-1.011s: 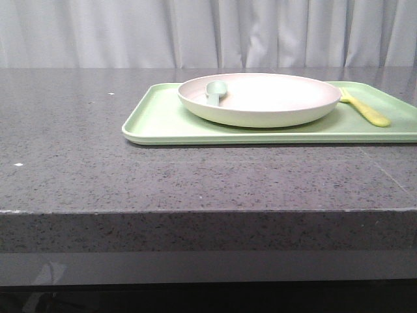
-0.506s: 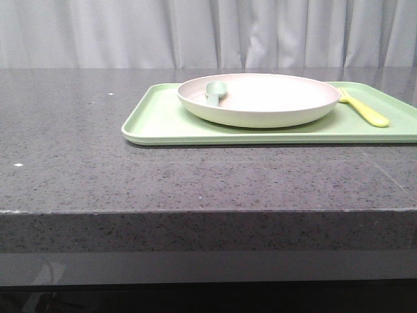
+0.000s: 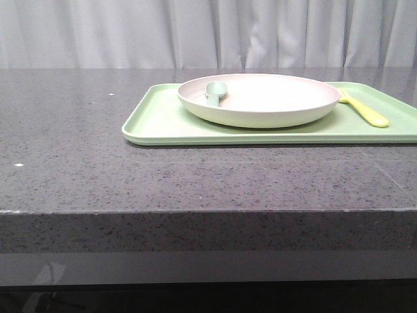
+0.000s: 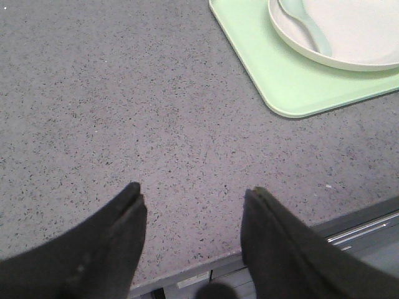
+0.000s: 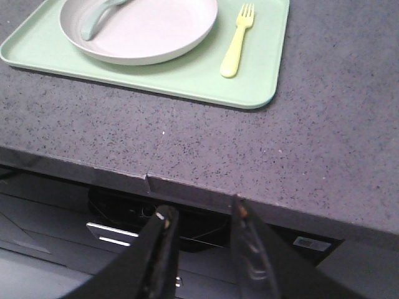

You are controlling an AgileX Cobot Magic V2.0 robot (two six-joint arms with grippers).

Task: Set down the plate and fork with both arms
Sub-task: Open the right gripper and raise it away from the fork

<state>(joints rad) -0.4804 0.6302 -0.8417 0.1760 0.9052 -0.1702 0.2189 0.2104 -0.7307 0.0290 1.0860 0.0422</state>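
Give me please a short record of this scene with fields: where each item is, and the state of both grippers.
surface: dark speckled table
tray: light-green tray lying on the table
plate: on the tray
spoon: grey-green spoon lying in the plate
fork: on the tray beside the plate, on the robot's right
left gripper: open, empty, over bare table
right gripper: open, empty, at the table's front edge

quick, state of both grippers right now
Left gripper: open, holding nothing, over bare countertop.
Right gripper: open, holding nothing, back past the counter's front edge.
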